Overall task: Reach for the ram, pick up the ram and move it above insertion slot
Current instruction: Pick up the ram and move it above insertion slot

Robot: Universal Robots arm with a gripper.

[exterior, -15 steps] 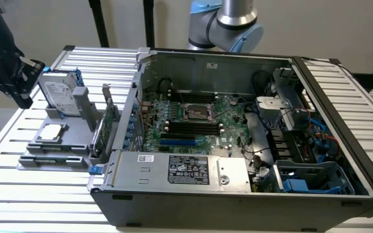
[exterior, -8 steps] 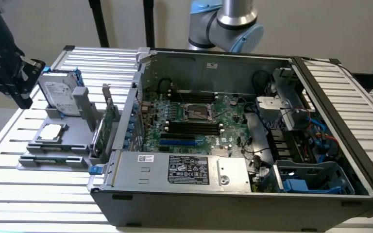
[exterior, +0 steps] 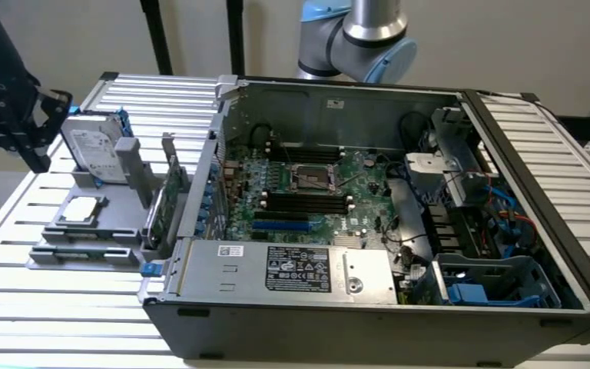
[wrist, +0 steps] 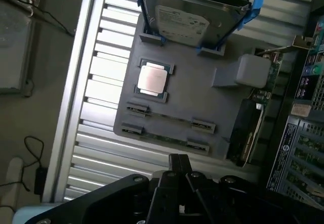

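One arm (exterior: 362, 31) rises behind the open computer case (exterior: 377, 307). Its single gripper (exterior: 34, 154) hangs in the air over the ram side of the grey holder on the exterior view's left, fingers (wrist: 175, 164) pressed together on nothing. Two ram sticks (wrist: 163, 138) lie parallel in clips along one edge of the grey holder (wrist: 202, 97), well below the gripper. That holder also carries one processor chip (wrist: 153, 78), one hard drive (wrist: 182, 19) standing on edge and one expansion card (wrist: 250, 133). Inside the case, the motherboard's black slots (exterior: 303, 201) lie in a row.
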